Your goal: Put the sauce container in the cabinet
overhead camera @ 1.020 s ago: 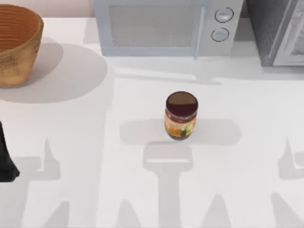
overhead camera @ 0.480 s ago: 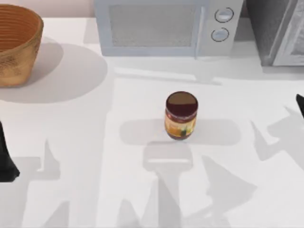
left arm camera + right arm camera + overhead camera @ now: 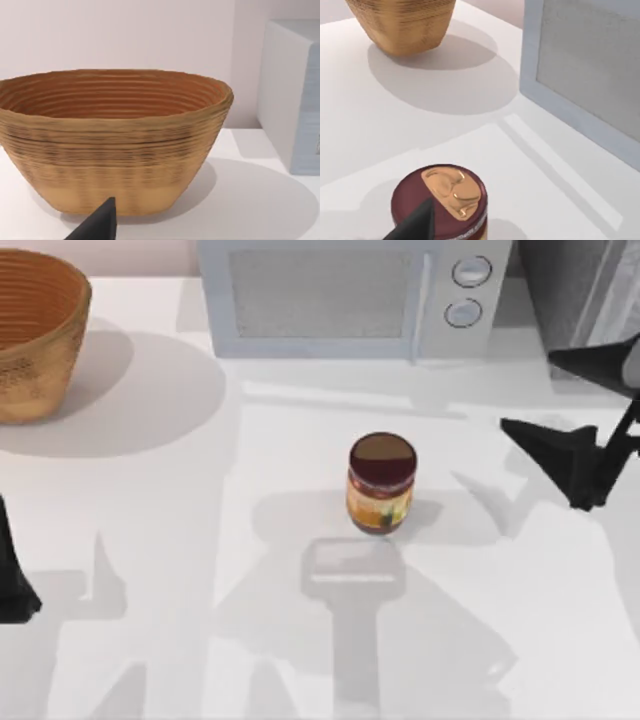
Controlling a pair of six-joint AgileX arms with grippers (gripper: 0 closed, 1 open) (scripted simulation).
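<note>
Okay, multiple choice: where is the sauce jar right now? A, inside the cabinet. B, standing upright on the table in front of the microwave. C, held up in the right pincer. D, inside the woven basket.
B: the sauce jar stands upright on the table before the microwave, with the right pincer off to its side, not touching it.

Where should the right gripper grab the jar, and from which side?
Grip the jar across its round body just under the lid, coming in level from the table's right, where the right gripper is open. It stands upright and apart from other things, so opposite sides are probably free.
</note>
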